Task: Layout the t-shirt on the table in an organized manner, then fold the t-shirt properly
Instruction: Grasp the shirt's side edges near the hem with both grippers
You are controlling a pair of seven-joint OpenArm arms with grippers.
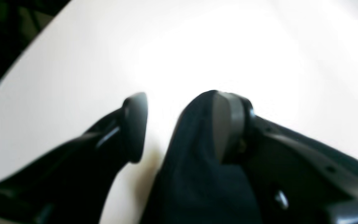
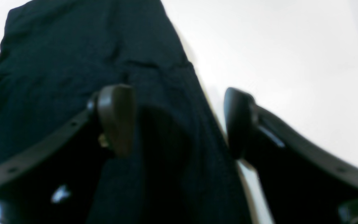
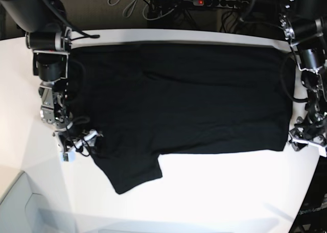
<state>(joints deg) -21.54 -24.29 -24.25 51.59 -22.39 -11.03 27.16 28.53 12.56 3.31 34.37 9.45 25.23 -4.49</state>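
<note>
A: Base view: where does the shirt lie?

B: Flat on the table, pushed toward the 12 o'clock edge. Its long axis runs from 9 to 3 o'clock. One sleeve sticks out toward 7 o'clock.

A: And the arms?

B: One sits at each end. The right gripper is at the shirt's 8 o'clock corner, just beside that sleeve. The left gripper is at the 4 o'clock corner, on the opposite short edge.

A: Does either one have a grip on the cloth?

B: Neither. In the right wrist view the jaws stand wide and straddle the shirt's edge. Cloth lies between them and runs off toward 11 o'clock, but nothing is pinched. In the left wrist view the jaws are also apart. A corner of cloth lies below one pad, and bare table shows in the gap.

A: So what does the next move depend on?

B: Probably that long axis. Each gripper is at its own end, so a pull along 9 to 3 o'clock would stretch the shirt. The right arm is nearer the loose sleeve.
</note>
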